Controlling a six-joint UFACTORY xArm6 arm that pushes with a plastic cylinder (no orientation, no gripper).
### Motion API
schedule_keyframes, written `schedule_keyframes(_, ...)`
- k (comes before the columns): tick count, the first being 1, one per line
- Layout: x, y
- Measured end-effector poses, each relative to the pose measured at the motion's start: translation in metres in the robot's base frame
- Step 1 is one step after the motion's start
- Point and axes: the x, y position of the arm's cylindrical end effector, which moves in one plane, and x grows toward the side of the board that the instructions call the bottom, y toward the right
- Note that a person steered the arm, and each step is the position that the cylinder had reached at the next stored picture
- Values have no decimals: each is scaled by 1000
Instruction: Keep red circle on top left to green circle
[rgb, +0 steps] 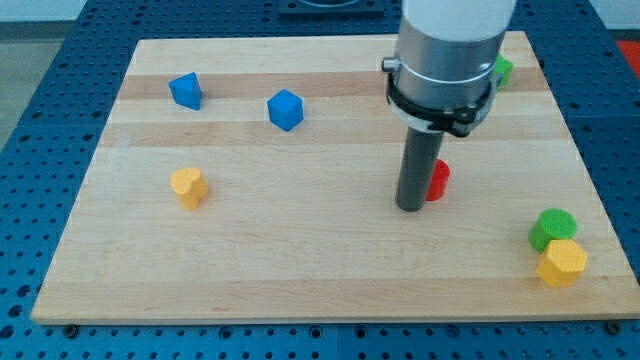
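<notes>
In the camera view, you see the pale wooden board surface (330, 270) lying on a blue perforated bench, with the arm's grey cylinder coming down from the view's top and ending in a dark rod. My tip (410, 207) sits on the surface just left of the red circle block (438, 180), touching it or very nearly so. That placement reads as a push set-up: from the red block's left, the tip can drive it toward the view's right, where the green circle block (552, 228) waits near the lower right corner, well apart from it. There is no pincer on this rig, so nothing spreads or pinches; the rod only shoves.

The green circle touches a yellow hexagonal block (562, 263) just below it, which leaves its upper left side free for the red one.

Other blocks stand aside: 2 blue blocks (186, 90) (285, 109) toward the top left, and a yellow heart-like block (187, 187) at the left.

Much of the red circle is hidden behind the rod, so you cannot confirm its full outline. A second green block (502, 70) at the top right is mostly covered by the arm's cylinder; its shape is not readable.
</notes>
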Motion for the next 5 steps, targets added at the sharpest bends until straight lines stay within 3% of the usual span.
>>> schedule_keyframes(1, -10, -28)
schedule_keyframes(2, -22, -10)
schedule_keyframes(4, -18, 92)
schedule_keyframes(5, -38, 70)
